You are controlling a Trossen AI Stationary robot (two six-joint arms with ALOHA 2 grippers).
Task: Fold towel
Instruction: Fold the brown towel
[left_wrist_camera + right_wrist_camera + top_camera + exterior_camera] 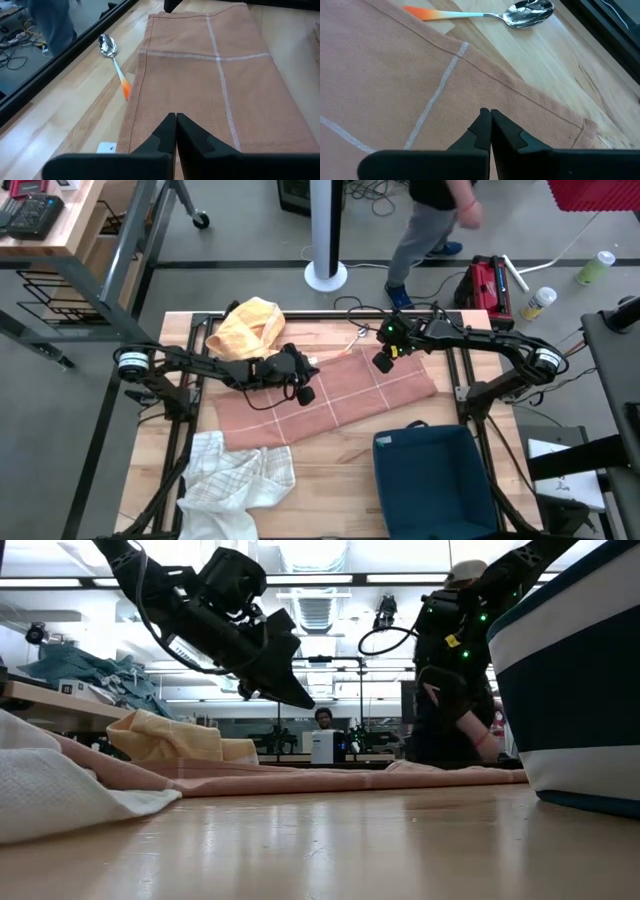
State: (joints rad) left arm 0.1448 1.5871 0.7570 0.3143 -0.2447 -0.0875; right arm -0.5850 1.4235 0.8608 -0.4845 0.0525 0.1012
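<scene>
Both pincers were closed, gripping nothing. The left pincer [305,393] and right pincer [381,364] hovered over the pink towel [330,402] on the counter [330,475].

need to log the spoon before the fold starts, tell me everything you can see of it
The spoon has a shiny metal bowl, a thin metal neck and a handle that fades from pale to orange at its end. It lies flat on the wooden table, along the far edge of the pink towel, with the orange tip at or just under the towel's hem. Neither pincer touches it.
</scene>
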